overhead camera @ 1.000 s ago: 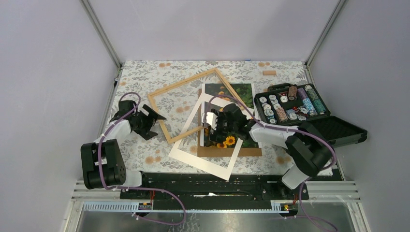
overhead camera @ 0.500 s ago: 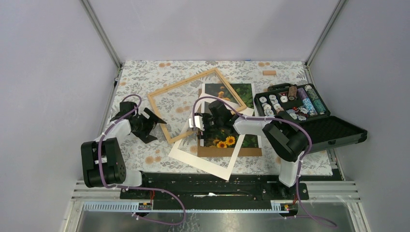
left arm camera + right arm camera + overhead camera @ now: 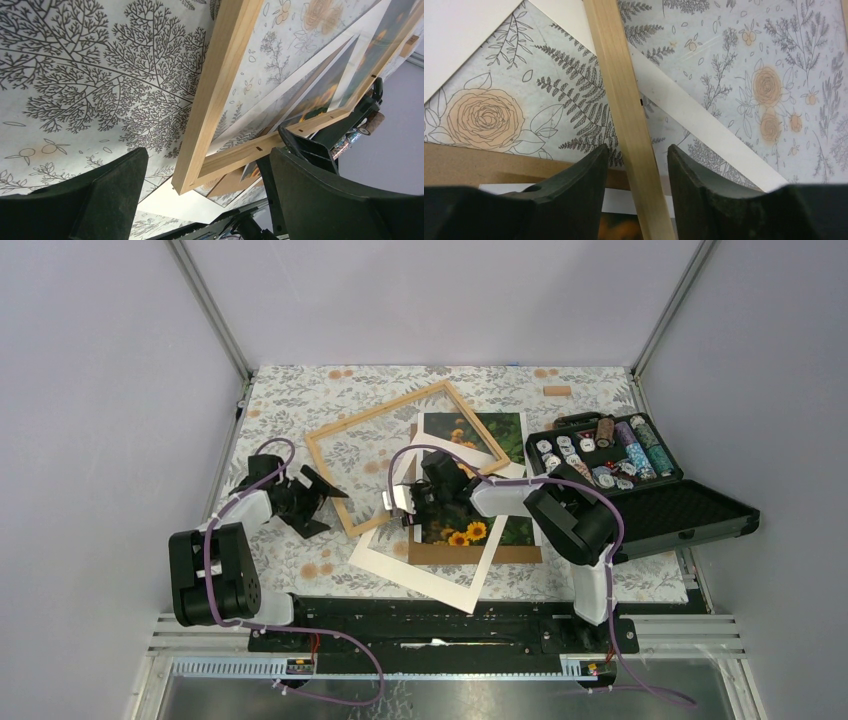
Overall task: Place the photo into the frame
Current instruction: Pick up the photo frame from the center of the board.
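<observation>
On the middle of the table the frame [image 3: 376, 410] lies flat and askew, one corner lapping over the photo [image 3: 470, 533], which rests on a brown backing board [image 3: 470, 553] under a white mat [image 3: 420, 570]. The right gripper [image 3: 636, 165] straddles the frame's near rail, jaws narrow but not pinching. The left gripper [image 3: 207, 152] gapes wide around the near corner. I'd judge the thin wood light and stiff and the pane breakable, so hold it by the rails. One frame, one photo.
</observation>
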Tool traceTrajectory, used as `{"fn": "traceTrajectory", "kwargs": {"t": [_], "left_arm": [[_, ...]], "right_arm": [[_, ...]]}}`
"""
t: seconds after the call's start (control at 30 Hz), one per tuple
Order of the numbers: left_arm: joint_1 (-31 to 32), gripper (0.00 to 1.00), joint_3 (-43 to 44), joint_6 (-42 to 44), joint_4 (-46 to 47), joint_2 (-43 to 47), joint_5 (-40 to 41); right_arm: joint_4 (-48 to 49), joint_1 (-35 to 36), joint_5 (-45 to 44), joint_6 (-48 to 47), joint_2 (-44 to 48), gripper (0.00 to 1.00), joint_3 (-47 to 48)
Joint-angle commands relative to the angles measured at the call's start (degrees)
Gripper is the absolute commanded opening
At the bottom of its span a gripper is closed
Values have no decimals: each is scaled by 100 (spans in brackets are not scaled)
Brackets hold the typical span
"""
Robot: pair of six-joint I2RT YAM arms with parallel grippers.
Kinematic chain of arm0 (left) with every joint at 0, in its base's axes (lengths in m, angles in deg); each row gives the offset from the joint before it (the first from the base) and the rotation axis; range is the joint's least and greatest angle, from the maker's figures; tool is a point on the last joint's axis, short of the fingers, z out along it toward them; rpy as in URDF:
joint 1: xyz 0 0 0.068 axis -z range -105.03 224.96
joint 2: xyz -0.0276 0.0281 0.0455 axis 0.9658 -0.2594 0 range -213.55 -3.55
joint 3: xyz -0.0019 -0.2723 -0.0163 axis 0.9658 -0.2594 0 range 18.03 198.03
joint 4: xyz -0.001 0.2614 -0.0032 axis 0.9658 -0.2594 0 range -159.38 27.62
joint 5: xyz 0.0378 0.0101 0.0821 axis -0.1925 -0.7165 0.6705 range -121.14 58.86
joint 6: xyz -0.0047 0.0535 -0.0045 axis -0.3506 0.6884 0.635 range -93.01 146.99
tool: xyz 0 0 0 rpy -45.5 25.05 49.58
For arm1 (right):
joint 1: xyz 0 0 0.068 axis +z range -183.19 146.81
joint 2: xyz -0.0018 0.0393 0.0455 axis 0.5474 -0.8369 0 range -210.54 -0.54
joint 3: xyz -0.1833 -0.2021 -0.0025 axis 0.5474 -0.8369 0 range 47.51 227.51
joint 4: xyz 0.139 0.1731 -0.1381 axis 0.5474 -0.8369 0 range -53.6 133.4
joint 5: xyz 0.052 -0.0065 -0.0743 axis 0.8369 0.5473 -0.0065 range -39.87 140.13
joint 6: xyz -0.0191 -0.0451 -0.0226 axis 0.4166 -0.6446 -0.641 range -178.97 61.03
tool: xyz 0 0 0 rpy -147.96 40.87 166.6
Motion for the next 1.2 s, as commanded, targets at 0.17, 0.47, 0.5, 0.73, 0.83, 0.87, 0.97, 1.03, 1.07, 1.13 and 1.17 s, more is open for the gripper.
{"fn": "traceTrajectory", "kwargs": {"t": [0.17,0.47,0.5,0.73,0.83,0.87,0.97,1.03,1.07,1.13,1.17], "left_arm": [[-42,97,-20,176,270,57,-310],[-53,99,330,482,-128,933,-69],[-55,99,391,480,-163,1043,-38],[-58,99,951,477,-520,1254,-257],[-57,99,1134,473,-537,1228,-448],[-57,99,1202,435,-530,1182,-575],[-57,99,1276,157,-255,1152,-1015],[-59,99,1272,-129,29,1178,-1287],[-57,99,1258,-300,234,1182,-1456],[-53,98,1193,-645,590,1164,-1724],[-51,98,1158,-788,719,1135,-1811]], "right_arm": [[-381,120,83,-103,-46,32,587],[-663,110,83,209,651,20,854],[-734,107,92,171,710,17,896],[-1135,56,200,226,914,0,1253],[-1127,58,189,358,1122,0,1291],[-1100,56,172,428,1198,0,1303],[-850,54,73,639,1445,0,1265],[-599,46,10,777,1597,0,1201],[-526,35,38,809,1657,0,1193],[-452,29,91,858,1720,0,1239],[-449,21,125,879,1741,0,1276]]}}
